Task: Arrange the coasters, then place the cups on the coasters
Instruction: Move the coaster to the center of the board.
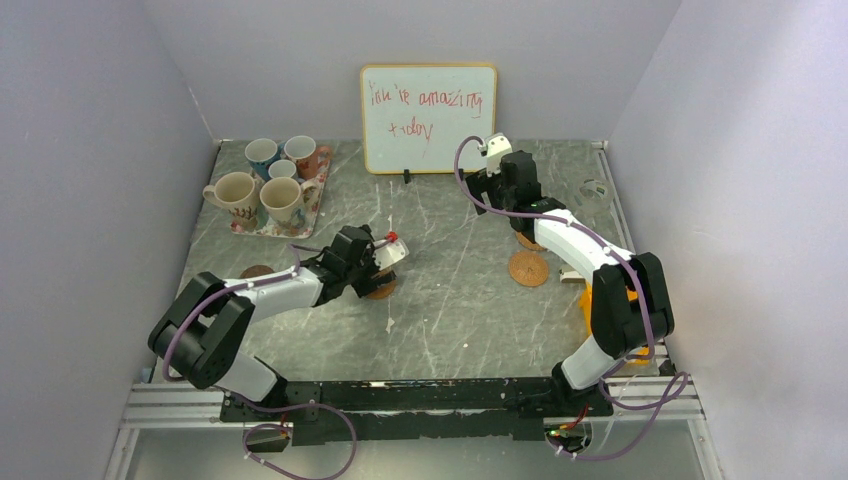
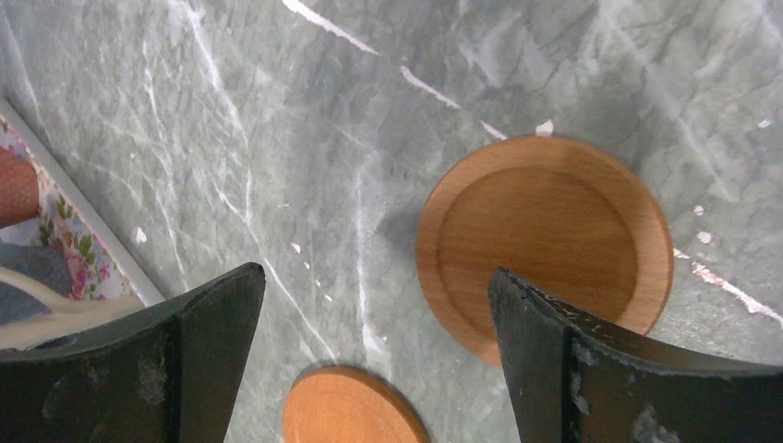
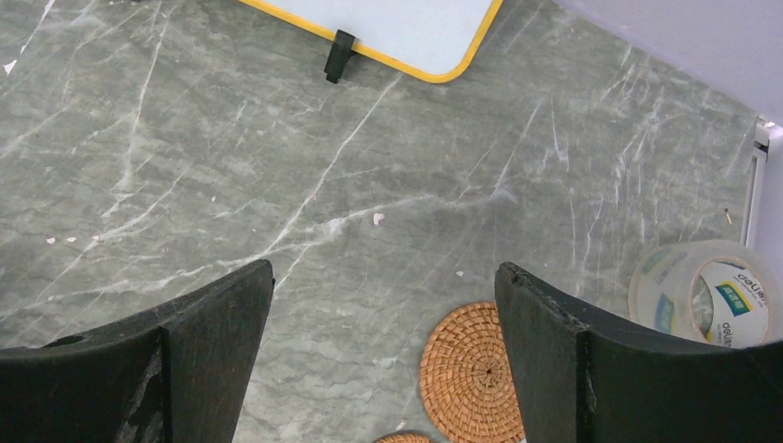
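Several cups (image 1: 262, 182) stand together on a floral tray (image 1: 306, 222) at the back left. My left gripper (image 1: 378, 275) hangs open over two smooth wooden coasters: a rimmed one (image 2: 545, 231) by the right finger and a smaller-looking one (image 2: 349, 408) below the empty gap between the fingers (image 2: 377, 270). A dark brown coaster (image 1: 257, 271) lies left of that arm. My right gripper (image 3: 385, 266) is open above bare table at the back centre. A woven coaster (image 3: 466, 369) lies near its right finger, and a second woven coaster (image 3: 402, 437) shows at the frame's bottom edge.
A whiteboard (image 1: 428, 118) leans on the back wall. A tape roll (image 3: 711, 295) lies at the back right. The tray's corner (image 2: 74, 231) and an orange-brown cup (image 2: 14, 185) reach the left wrist view's left edge. An orange object (image 1: 592, 300) sits under the right arm.
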{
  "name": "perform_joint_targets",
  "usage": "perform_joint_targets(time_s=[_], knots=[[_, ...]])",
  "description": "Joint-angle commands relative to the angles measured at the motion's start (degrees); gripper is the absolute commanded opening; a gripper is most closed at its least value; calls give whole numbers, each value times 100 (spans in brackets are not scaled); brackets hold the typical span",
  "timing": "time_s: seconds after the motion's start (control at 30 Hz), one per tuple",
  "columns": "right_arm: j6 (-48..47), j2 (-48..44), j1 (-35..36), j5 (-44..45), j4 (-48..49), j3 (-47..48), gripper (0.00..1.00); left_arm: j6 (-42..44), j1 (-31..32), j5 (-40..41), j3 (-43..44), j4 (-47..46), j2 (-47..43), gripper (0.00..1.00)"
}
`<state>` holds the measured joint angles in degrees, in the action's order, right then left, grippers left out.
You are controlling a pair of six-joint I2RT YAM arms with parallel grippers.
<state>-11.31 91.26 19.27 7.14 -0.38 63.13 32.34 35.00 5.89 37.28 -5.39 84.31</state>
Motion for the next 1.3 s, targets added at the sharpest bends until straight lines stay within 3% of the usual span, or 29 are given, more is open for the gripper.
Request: perform_joint_targets(time_s=[0.0, 0.23, 0.53, 1.0, 1.27], knots=[[72, -215, 2, -12, 188, -3, 93, 31, 80, -443, 284, 222, 168, 96], [64, -157, -1, -3, 188, 5, 93, 159, 663, 44, 575, 231, 612, 96], [47, -178, -2, 17, 199, -9, 93, 70, 762, 514, 943, 13, 1269, 96], [42, -110, 3, 3, 213, -12, 93, 201, 736, 472, 581, 24, 297, 96], [41, -76, 0, -10, 189, -12, 93, 222, 594, 772, 423, -307, 531, 96]])
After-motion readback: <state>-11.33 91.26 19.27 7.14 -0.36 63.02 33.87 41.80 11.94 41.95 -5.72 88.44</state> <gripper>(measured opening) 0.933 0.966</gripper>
